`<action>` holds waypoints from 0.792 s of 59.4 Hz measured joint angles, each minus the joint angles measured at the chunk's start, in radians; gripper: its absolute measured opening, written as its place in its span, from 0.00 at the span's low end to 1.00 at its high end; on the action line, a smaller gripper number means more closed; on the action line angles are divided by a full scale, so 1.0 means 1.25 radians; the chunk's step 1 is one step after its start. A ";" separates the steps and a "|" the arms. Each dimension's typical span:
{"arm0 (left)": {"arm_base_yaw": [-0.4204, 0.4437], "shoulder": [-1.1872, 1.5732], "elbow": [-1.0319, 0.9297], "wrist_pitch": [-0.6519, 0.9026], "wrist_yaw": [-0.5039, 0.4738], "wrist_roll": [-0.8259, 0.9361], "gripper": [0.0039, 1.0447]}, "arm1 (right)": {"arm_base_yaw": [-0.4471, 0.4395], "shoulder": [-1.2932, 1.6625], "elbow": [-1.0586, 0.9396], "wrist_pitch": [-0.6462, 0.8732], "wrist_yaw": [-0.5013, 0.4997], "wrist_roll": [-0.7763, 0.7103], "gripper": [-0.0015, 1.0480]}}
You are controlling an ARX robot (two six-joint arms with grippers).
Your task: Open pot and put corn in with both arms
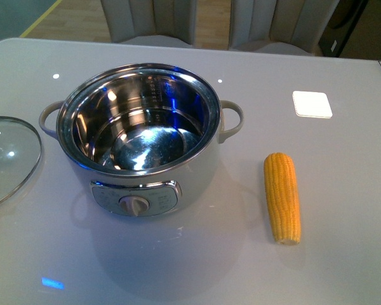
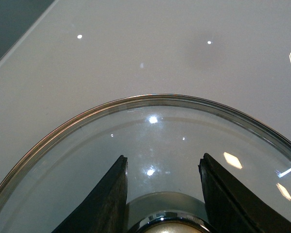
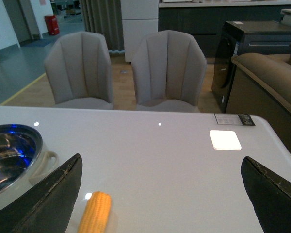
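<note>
The cream-white pot [image 1: 140,136] stands uncovered in the middle of the table, its steel inside bare and its dial panel facing me. A yellow corn [image 1: 282,197] cob lies on the table to its right, lengthwise. The glass lid [image 1: 6,159] rests flat at the left edge of the front view. In the left wrist view my left gripper [image 2: 162,167] is shut on the knob of the glass lid [image 2: 155,141]. My right gripper [image 3: 162,167] is open above the table, with the corn [image 3: 94,213] near its one finger and the pot [image 3: 14,155] beside that. Neither arm shows in the front view.
A white square pad [image 1: 312,104] lies on the table at the back right. Two grey chairs [image 3: 126,68] stand behind the far table edge. A brown sofa [image 3: 271,82] is off to the right.
</note>
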 joint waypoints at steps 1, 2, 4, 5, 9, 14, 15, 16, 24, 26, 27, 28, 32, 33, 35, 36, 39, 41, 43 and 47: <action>0.000 0.001 0.000 0.002 0.000 -0.001 0.38 | 0.000 0.000 0.000 0.000 0.000 0.000 0.92; 0.000 0.004 0.001 0.009 -0.002 -0.003 0.38 | 0.000 0.000 0.000 0.000 0.000 0.000 0.92; 0.000 0.008 0.001 0.019 -0.003 -0.008 0.38 | 0.000 0.000 0.000 0.000 0.000 0.000 0.92; 0.000 0.009 0.001 0.024 -0.003 -0.010 0.38 | 0.000 0.000 0.000 0.000 0.000 0.000 0.92; 0.000 0.016 0.001 0.036 -0.005 -0.016 0.38 | 0.000 0.000 0.000 0.000 0.000 0.000 0.92; 0.001 0.022 0.003 0.044 -0.006 -0.024 0.38 | 0.000 0.000 0.000 0.000 0.000 0.000 0.92; 0.001 0.023 0.003 0.044 -0.006 -0.025 0.38 | 0.000 0.000 0.000 0.000 0.000 0.000 0.92; 0.002 0.025 0.003 0.047 -0.006 -0.027 0.38 | 0.000 0.000 0.000 0.000 0.000 0.000 0.92; 0.004 0.035 0.008 0.060 -0.006 -0.036 0.38 | 0.000 0.000 0.000 0.000 0.000 0.000 0.92; 0.005 0.037 0.008 0.062 -0.006 -0.036 0.38 | 0.000 0.000 0.000 0.000 0.000 0.000 0.92; 0.005 0.038 0.008 0.063 -0.006 -0.036 0.38 | 0.000 0.000 0.000 0.000 0.000 0.000 0.92; 0.005 0.039 0.008 0.063 -0.006 -0.036 0.38 | 0.000 0.000 0.000 0.000 0.000 0.000 0.92; 0.005 0.042 0.009 0.068 -0.006 -0.037 0.38 | 0.000 0.000 0.000 0.000 0.000 0.000 0.92; 0.005 0.043 0.010 0.069 -0.006 -0.037 0.38 | 0.000 0.000 0.000 0.000 0.000 0.000 0.92; 0.006 0.044 0.010 0.070 -0.006 -0.037 0.38 | 0.000 0.000 0.000 0.000 0.000 0.000 0.92; 0.006 0.044 0.010 0.071 -0.006 -0.037 0.38 | 0.000 0.000 0.000 0.000 0.000 0.000 0.92; 0.006 0.045 0.011 0.072 -0.006 -0.038 0.38 | 0.000 0.000 0.000 0.000 0.000 0.000 0.92; 0.006 0.045 0.011 0.072 -0.006 -0.038 0.38 | 0.000 0.000 0.000 0.000 0.000 0.000 0.92; 0.006 0.045 0.011 0.072 -0.006 -0.038 0.38 | 0.000 0.000 0.000 0.000 0.000 0.000 0.92; 0.006 0.045 0.013 0.072 -0.008 -0.038 0.43 | 0.000 0.000 0.000 0.000 0.000 0.000 0.92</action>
